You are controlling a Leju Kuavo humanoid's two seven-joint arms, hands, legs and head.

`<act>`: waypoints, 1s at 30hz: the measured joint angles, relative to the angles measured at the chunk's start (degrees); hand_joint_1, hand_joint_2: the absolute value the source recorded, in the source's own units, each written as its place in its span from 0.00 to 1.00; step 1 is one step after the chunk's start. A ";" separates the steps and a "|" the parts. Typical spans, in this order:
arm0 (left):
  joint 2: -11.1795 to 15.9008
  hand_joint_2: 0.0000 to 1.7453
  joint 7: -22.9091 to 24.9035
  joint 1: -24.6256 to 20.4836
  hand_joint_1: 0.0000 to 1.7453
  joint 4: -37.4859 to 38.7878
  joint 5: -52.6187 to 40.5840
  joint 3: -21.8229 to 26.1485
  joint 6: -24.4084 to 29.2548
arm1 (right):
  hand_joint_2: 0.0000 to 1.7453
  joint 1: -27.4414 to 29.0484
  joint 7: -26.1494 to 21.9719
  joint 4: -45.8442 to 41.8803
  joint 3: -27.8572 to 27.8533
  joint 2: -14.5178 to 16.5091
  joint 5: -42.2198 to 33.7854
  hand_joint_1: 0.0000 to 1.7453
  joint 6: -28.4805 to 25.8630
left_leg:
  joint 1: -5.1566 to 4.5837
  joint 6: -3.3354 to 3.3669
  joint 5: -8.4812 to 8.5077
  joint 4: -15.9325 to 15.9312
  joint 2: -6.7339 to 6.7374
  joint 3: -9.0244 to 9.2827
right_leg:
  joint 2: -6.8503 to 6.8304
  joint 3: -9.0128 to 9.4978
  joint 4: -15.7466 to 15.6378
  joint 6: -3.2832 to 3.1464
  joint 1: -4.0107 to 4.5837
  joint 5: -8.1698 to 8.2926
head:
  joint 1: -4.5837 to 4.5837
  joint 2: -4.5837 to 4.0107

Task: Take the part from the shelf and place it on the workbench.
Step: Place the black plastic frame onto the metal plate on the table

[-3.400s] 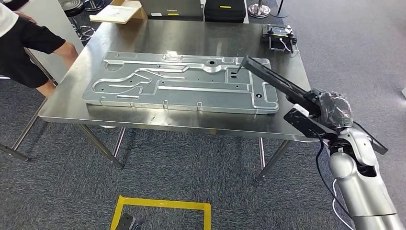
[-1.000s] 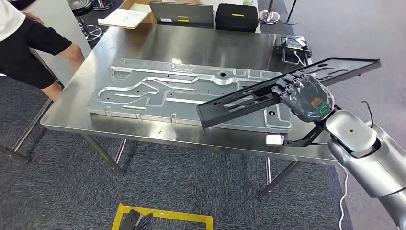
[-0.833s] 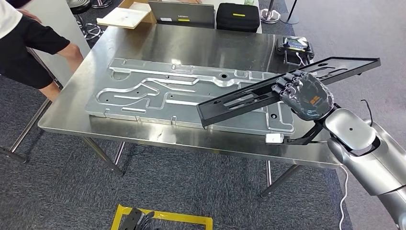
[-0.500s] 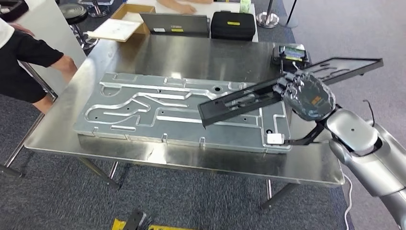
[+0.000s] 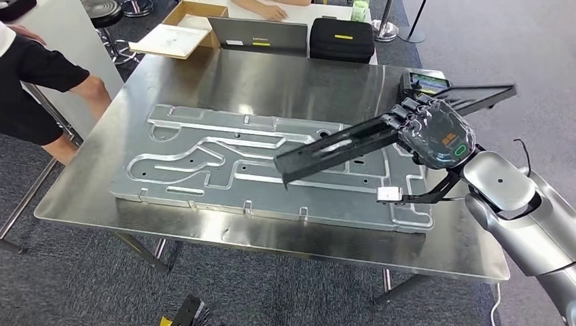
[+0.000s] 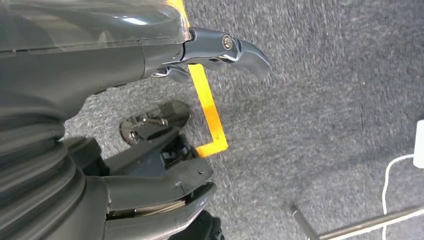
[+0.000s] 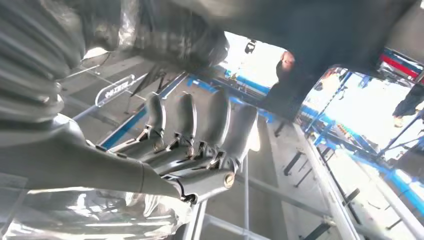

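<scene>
Workbench [image 5: 285,75] brushed steel, glossy; part [image 5: 339,146] matt black; carpet [image 5: 272,285] rough.

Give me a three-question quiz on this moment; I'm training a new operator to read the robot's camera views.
1. True or false: the right robot hand grips the long black part.
2. Which does the black part's lower end hang over?
A. the carpet
B. the large stamped metal panel
C. the laptop
3. Fill in: the panel lies on the steel ______.

Key: 1 false; 2 B; 3 workbench.
</scene>
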 joint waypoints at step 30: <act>-0.23 0.00 0.33 0.54 0.00 -0.36 2.03 -0.95 1.75 | 0.00 3.86 5.67 0.31 -2.71 0.44 6.63 0.00 -6.47 | -0.69 0.49 -0.49 -0.48 0.11 0.66 | -0.12 -0.99 -1.18 -1.43 1.08 1.95 | -0.02 0.00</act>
